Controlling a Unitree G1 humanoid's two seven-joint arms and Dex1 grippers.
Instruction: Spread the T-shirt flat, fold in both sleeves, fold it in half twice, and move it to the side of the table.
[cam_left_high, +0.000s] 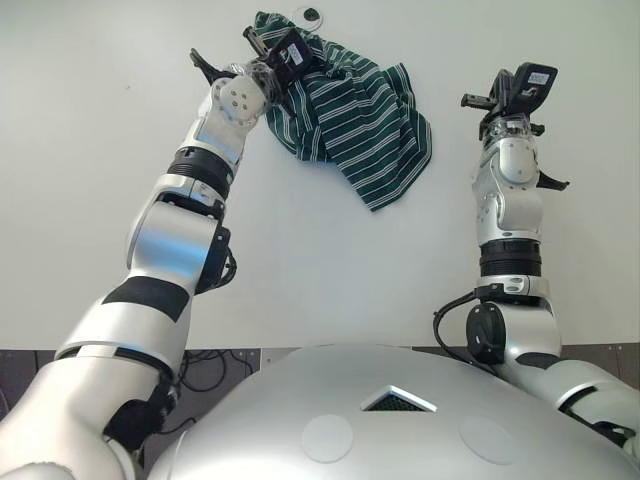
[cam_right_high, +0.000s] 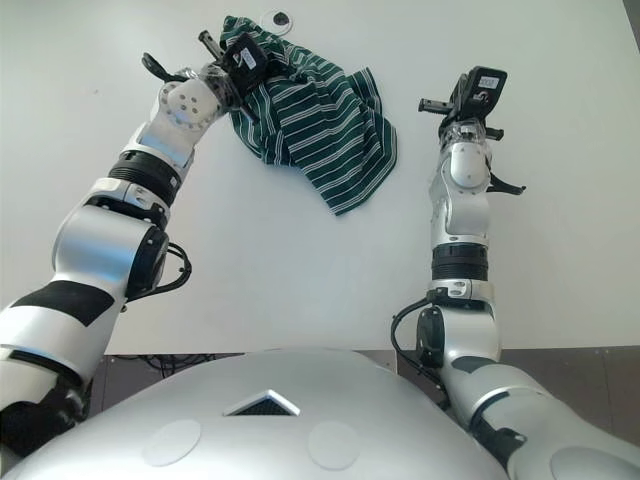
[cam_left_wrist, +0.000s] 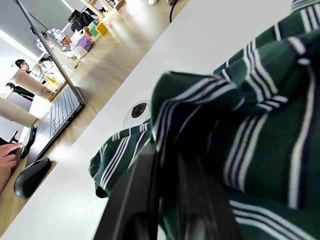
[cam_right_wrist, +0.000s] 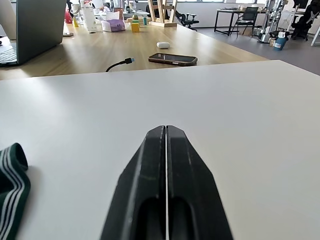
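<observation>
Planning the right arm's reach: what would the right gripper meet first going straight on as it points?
The way looks free: ahead of the right gripper lies bare table up to its far edge, as far as shows. The T-shirt lies off to one side, outside that line.

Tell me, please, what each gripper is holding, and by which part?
The left gripper pinches bunched fabric at the far left edge of the T-shirt. The right gripper, shut, holds nothing.

The T-shirt (cam_left_high: 350, 125), dark green with thin white stripes, lies crumpled in a loose heap on the white surface (cam_left_high: 300, 260). One bunched end is lifted between the left jaws. The opposite edge ends near the right jaws, not touching them.
</observation>
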